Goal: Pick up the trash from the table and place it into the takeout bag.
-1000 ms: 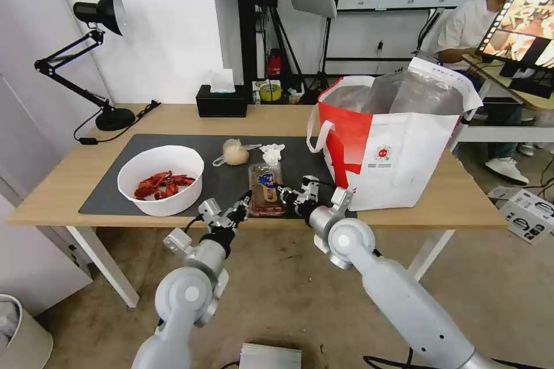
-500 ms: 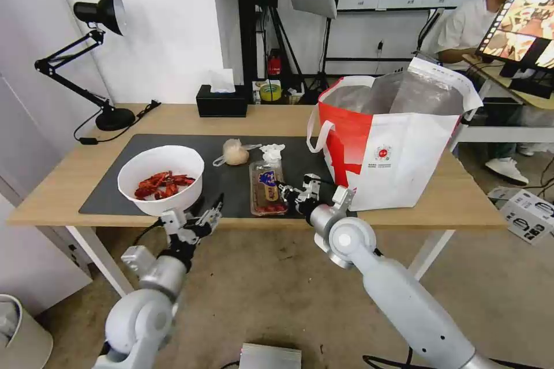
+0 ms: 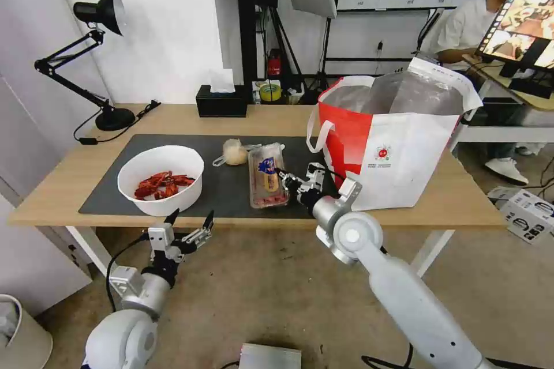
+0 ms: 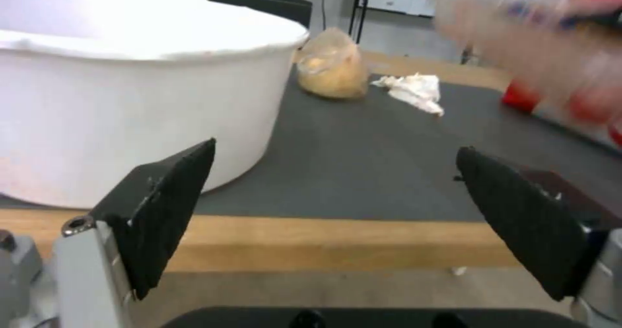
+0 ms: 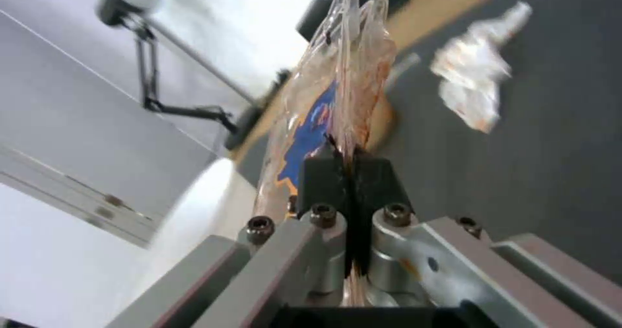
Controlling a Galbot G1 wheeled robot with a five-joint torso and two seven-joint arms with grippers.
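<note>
the right gripper (image 3: 284,177) pinches the near-right edge of the clear clamshell tray (image 3: 267,176) of small red tomatoes (blue label on the lid), its fingers (image 5: 327,175) clamped flat together on the plastic rim, holding the tray over the dark grey mat (image 3: 228,184) just left of the takeout bag (image 3: 392,141). the left gripper (image 3: 188,225) points level at the table's front edge near the white bowl (image 3: 160,179), fingers (image 4: 162,206) spread wide and gripping nothing. the knotted clear bag (image 4: 332,65) and crumpled tissue (image 4: 415,91) lie farther back on the mat.
</note>
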